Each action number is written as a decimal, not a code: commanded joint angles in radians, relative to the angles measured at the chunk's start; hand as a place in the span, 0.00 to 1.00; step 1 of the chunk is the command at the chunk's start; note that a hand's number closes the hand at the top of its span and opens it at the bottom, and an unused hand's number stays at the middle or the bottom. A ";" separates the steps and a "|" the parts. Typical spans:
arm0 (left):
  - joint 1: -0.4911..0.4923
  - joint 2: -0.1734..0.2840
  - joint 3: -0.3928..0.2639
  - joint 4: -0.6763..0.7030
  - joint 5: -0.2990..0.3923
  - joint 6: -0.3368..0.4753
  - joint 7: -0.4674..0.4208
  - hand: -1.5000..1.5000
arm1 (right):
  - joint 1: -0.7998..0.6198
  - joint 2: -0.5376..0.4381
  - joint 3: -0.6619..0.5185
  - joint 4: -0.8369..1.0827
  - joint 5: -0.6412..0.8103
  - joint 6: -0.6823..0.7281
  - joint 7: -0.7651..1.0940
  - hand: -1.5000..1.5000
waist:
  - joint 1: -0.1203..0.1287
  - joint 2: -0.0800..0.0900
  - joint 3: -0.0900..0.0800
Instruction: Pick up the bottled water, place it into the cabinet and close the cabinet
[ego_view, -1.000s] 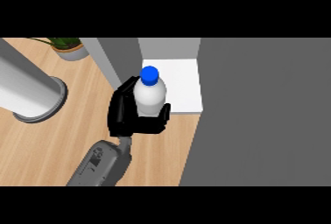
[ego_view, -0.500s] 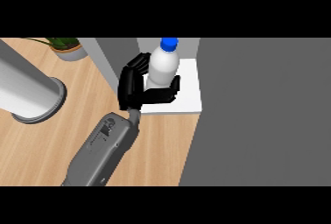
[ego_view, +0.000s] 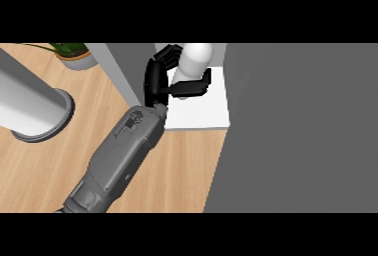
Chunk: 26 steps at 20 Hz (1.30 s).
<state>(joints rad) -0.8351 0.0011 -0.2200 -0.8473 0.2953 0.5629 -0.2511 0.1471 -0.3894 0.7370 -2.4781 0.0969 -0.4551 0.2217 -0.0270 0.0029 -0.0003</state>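
Bottled water (ego_view: 195, 59) stands over the white cabinet shelf (ego_view: 199, 112), its cap cut off at the view's upper edge. The left robot hand (ego_view: 166, 80) curls round it, hiding its lower body. Right robot hand not visible; a potted plant (ego_view: 74, 55) sits on the wooden surface (ego_view: 59, 165).

From my station the counter (ego_view: 44, 165) reads as pale wood with fine straight grain, a matt finish. At nine o'clock a wide cylinder (ego_view: 26, 107) looks like smooth metal, softly glossy along its curve. The left hand (ego_view: 159, 77) seems matt black plastic, and its forearm (ego_view: 122, 155) a smooth grey shell with a dull sheen. The bottled water (ego_view: 196, 57), at twelve o'clock, looks milky white and smooth. The cabinet shelf (ego_view: 199, 112) is flat white, the cabinet door (ego_view: 303, 130) plain matt grey. The plant pot (ego_view: 77, 61) looks dull grey.
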 joint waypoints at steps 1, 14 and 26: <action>-0.089 -0.001 0.015 0.166 0.000 0.040 -0.052 1.00 | 0.020 0.009 0.061 -0.060 0.058 0.003 0.012 0.00 | -0.009 0.002 0.000; -0.221 -0.001 0.051 0.510 -0.024 0.125 -0.151 1.00 | 0.055 -0.050 0.006 -0.118 -0.015 0.031 0.007 0.00 | -0.034 0.009 0.000; -0.268 0.035 0.130 0.693 -0.044 0.118 -0.240 1.00 | 0.032 -0.045 -0.007 -0.117 -0.026 0.014 -0.004 0.00 | -0.045 0.020 -0.002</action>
<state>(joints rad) -1.0915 0.0213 -0.0977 -0.2077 0.2656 0.6634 -0.4681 0.1704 -0.4196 0.7297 -2.4847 0.0542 -0.4408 0.1539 -0.0660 0.0190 -0.0011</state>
